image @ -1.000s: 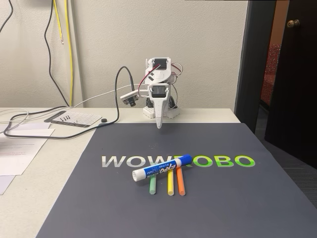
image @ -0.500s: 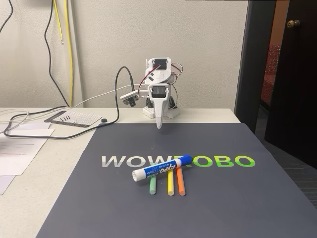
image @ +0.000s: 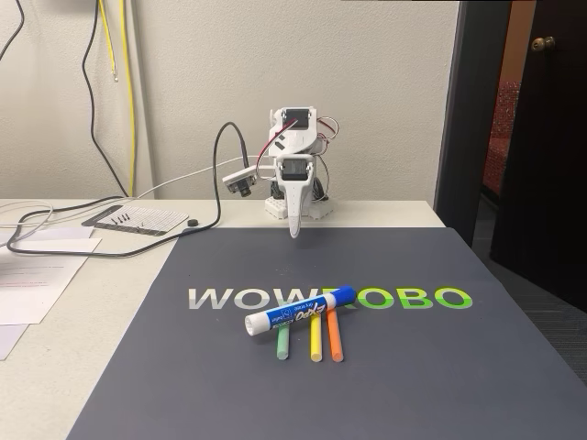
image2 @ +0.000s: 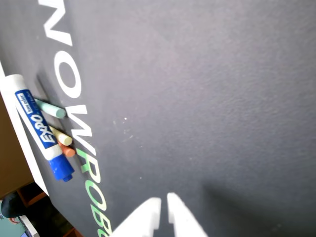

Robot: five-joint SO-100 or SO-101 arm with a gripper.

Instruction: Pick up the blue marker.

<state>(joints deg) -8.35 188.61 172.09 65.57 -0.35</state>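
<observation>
Fixed view: arm folded at the far edge of the dark mat point(image: 385, 367) on the worktop point(image: 55, 367), gripper point(image: 294, 231) pointed down, well short of the blue marker point(image: 300, 311). Wrist view showed the jaws clenched, tips point(image2: 164, 205) nearly touching with a thin slit between, holding nothing. Marker point(image2: 38, 126) lay flat near mat centre, over the WOWROBO lettering point(image: 330, 298), tilted, cap to the right, resting across the far ends of the green stick point(image: 283, 343), yellow stick point(image: 315, 341) and orange stick point(image: 335, 337).

Office room, cables point(image: 110, 82), papers point(image: 37, 275), dark doorway point(image: 541, 137)
</observation>
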